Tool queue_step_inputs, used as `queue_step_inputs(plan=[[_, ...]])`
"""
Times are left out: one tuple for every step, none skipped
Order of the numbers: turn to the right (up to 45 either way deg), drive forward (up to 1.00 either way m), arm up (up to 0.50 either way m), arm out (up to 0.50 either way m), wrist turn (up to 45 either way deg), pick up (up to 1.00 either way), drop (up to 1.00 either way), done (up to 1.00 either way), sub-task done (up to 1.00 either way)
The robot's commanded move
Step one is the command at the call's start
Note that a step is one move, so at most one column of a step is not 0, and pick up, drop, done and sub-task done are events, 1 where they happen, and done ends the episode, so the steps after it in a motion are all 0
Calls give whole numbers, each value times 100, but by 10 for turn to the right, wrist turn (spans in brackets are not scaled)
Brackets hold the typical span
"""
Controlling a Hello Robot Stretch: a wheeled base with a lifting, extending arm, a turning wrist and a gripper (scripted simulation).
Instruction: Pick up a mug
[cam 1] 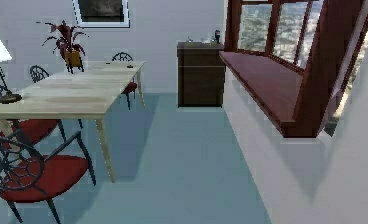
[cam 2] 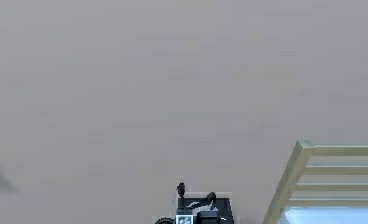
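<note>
A small dark blob (cam 1: 217, 37) is sitting on top of a dark wooden cabinet (cam 1: 200, 75) in the upper middle of the forward view; it is too small to tell whether it is a mug. The cabinet is standing against the back wall, touching the dark red window seat (cam 1: 267, 92) that is running down the right under a window (cam 1: 282, 28). At left, a pale dining table (cam 1: 82, 90) is standing among red-cushioned chairs (cam 1: 42, 172), with a red-leaved potted plant (cam 1: 67, 42) on its far end. At the bottom edge of the arm side view, the gripper (cam 2: 195, 198) is holding nothing, with only bare wall behind it; how its fingers (cam 2: 180, 188) are set cannot be told. A pale slatted frame (cam 2: 322, 185) is occupying the lower right.
</note>
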Motion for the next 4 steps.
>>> queue_step_inputs(plan=[[0, 0, -30, 0, 0, 0, 0, 0, 0], [0, 0, 0, 0, 0, 100, 0, 0, 0], [0, 0, 10, 0, 0, 0, 0, 0, 0], [0, 0, 0, 0, 0, 0, 0, 100, 0]])
